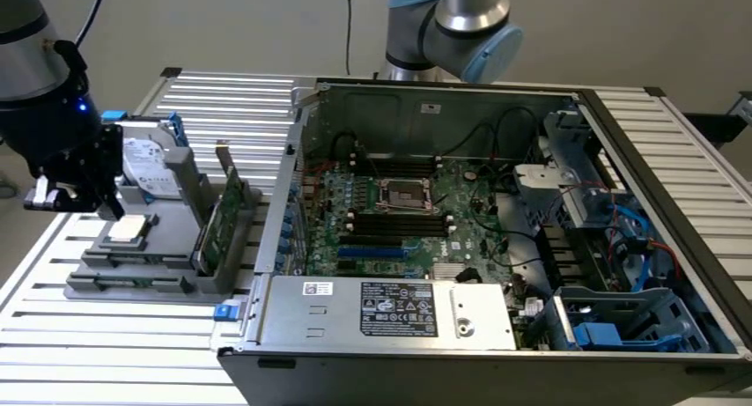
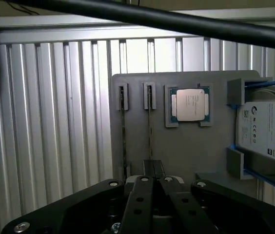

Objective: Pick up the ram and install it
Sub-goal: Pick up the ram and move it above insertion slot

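— Where did the ram (image 1: pixel 231 214) sit?
— Upright on its long edge, slotted along the holder's (image 1: pixel 141 283) front edge. It ran approx. at right angles to the case wall beside the holder.
— And the gripper (image 2: pixel 153 168)?
— Fingers pressed together, nothing between them. It hung above the holder, apart from the ram. CPU (image 1: pixel 127 230) lay flat below; hard drive (image 1: pixel 151 166) stood at the holder's far corner.
— Room to move?
— Bare table (image 1: pixel 70 353) slats bordered the holder's outer edges. The case stood open on top, motherboard (image 1: pixel 400 217) exposed.
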{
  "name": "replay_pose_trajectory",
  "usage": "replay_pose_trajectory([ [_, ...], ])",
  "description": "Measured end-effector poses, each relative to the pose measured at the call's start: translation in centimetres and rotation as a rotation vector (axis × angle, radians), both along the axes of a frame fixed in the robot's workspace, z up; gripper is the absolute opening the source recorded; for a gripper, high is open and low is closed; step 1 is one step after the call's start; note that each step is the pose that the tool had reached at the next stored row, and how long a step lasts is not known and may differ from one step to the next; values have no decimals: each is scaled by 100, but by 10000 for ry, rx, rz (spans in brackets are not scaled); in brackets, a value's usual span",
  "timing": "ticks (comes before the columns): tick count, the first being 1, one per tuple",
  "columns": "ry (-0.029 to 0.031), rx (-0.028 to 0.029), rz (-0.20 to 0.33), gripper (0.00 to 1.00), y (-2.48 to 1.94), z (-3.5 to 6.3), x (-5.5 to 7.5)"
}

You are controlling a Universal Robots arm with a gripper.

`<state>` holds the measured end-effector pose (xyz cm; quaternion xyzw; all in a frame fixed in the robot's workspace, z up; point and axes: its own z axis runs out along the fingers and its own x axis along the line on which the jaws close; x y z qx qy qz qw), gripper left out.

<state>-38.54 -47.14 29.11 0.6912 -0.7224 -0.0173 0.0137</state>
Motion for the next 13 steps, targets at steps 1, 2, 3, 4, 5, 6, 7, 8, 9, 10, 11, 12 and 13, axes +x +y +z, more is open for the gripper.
replay_pose_trajectory([
  [1,1,18,8,11,-14,1,0],
  [2,1,45,11,11,-31,1,0],
  [3,0,57,10,12,-46,0,0],
  [4,0,63,11,17,-61,-1,0],
  [5,0,65,12,17,-74,-2,0],
  [6,1,65,13,24,-84,-5,0],
  [7,1,65,14,24,-95,-8,0],
  [8,0,66,15,30,-108,-13,0],
  [9,0,66,16,36,-122,-20,0],
  [10,0,65,17,36,-137,-36,0],
  [11,0,66,20,42,-151,-54,1],
  [12,0,65,25,42,-163,-72,0],
  [13,0,66,31,42,-174,-90,0],
])
